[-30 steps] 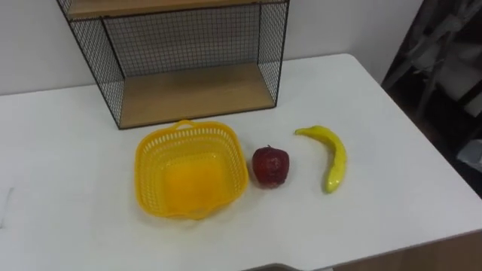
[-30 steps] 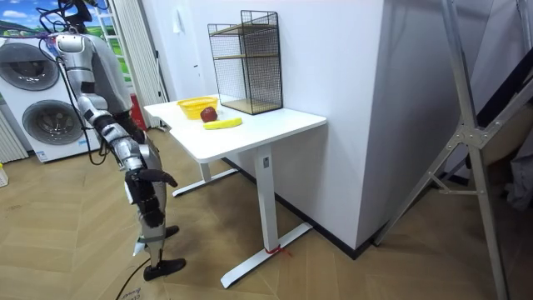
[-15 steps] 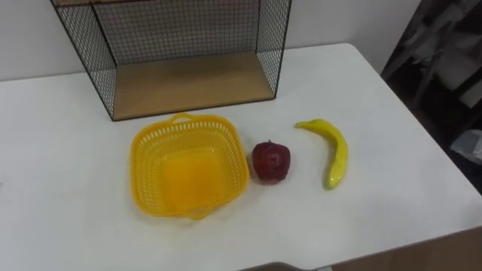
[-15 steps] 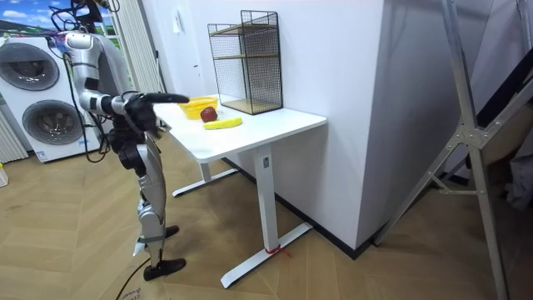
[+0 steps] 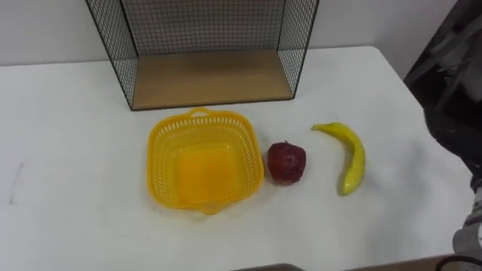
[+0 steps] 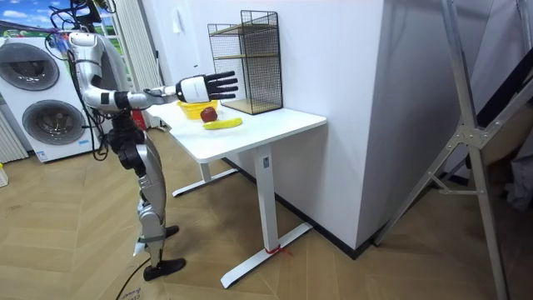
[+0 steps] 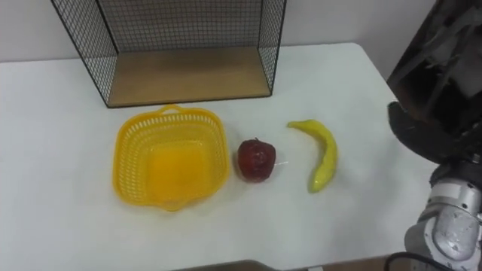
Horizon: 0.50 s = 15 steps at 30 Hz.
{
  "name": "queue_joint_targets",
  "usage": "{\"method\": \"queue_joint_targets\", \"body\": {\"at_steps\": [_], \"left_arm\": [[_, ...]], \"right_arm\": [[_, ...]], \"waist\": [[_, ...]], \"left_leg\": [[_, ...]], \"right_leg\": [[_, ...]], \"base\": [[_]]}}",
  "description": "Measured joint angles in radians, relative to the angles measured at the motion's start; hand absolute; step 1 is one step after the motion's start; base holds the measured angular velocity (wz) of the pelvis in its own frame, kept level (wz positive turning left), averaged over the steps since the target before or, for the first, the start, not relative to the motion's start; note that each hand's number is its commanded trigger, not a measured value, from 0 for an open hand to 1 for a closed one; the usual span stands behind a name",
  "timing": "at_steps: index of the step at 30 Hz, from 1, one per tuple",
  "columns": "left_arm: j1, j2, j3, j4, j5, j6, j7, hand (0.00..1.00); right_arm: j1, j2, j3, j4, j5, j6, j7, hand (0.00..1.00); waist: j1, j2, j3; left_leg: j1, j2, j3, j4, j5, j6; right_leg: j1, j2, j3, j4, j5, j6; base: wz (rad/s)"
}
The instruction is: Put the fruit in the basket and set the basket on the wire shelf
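A yellow plastic basket (image 5: 203, 169) stands empty on the white table (image 5: 68, 150), in front of the black wire shelf (image 5: 211, 75) with its wooden board. Just right of the basket lies a red apple (image 5: 287, 162), and further right a yellow banana (image 5: 351, 158). My right hand (image 6: 208, 85) is held out above the table with its fingers spread and holds nothing. In the right eye view it shows as a dark shape (image 7: 433, 120) at the right, above the table's right edge and clear of the banana.
The wire shelf stands against the white wall at the back of the table. I stand at the table's front edge, with washing machines (image 6: 37, 92) behind me. The table's right edge (image 5: 422, 128) runs close to the banana.
My right arm has swung up from beside my leg and now reaches out over the table with the hand open. The eye view has shifted a little; the fruit and basket lie as before.
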Motion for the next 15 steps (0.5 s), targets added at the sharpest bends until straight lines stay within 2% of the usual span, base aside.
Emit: {"method": "queue_joint_targets", "body": {"at_steps": [1,3,6,7,11,15], "left_arm": [[0.000,0.004,-0.011,0.000,0.000,-0.001,-0.005,0.00],[0.004,0.006,-0.018,0.000,0.000,-0.001,-0.008,0.00],[0.002,0.008,-0.036,-0.001,0.000,-0.001,-0.011,0.00],[-0.002,0.009,-0.036,-0.001,0.000,-0.001,-0.013,0.00],[-0.020,0.013,-0.037,-0.001,0.000,0.002,-0.025,0.00],[-0.024,0.020,-0.037,0.001,0.000,0.012,-0.033,0.00]], "right_arm": [[-0.005,-0.003,0.018,0.000,-0.001,0.000,0.029,0.00],[-0.014,-0.003,0.040,-0.002,-0.003,0.000,0.073,0.00],[-0.026,-0.003,0.091,-0.003,-0.021,0.000,0.137,0.00],[-0.031,-0.003,0.109,-0.003,-0.049,0.002,0.166,0.00],[-0.036,-0.003,0.149,-0.002,-0.146,0.027,0.269,0.00],[-0.035,-0.002,0.169,-0.001,-0.204,0.043,0.327,0.00]], "waist": [[0.001,-0.004,0.0007],[0.005,-0.004,-0.0030],[0.007,-0.014,-0.0023],[0.007,-0.020,0.0006],[0.026,-0.031,-0.0021],[0.029,-0.030,-0.0020]], "left_leg": [[0.002,0.000,-0.003,0.003,0.000,0.000],[0.004,0.000,-0.006,0.004,0.000,0.000],[0.009,0.000,-0.017,0.006,0.000,0.000],[0.009,0.000,-0.024,0.009,0.000,0.000],[0.005,0.000,-0.030,0.010,0.000,0.000],[-0.006,-0.001,-0.047,0.018,0.000,-0.001]], "right_leg": [[0.007,0.000,-0.002,-0.003,0.000,0.000],[0.015,0.001,-0.004,-0.014,0.001,-0.001],[0.023,0.001,-0.013,-0.015,0.001,-0.001],[0.025,0.001,-0.019,-0.015,0.001,-0.001],[0.027,0.001,-0.024,-0.015,0.001,-0.002],[0.030,0.001,-0.042,-0.016,0.002,-0.003]], "base": [[0.09],[0.07],[0.10],[0.12],[0.05],[0.14]]}}
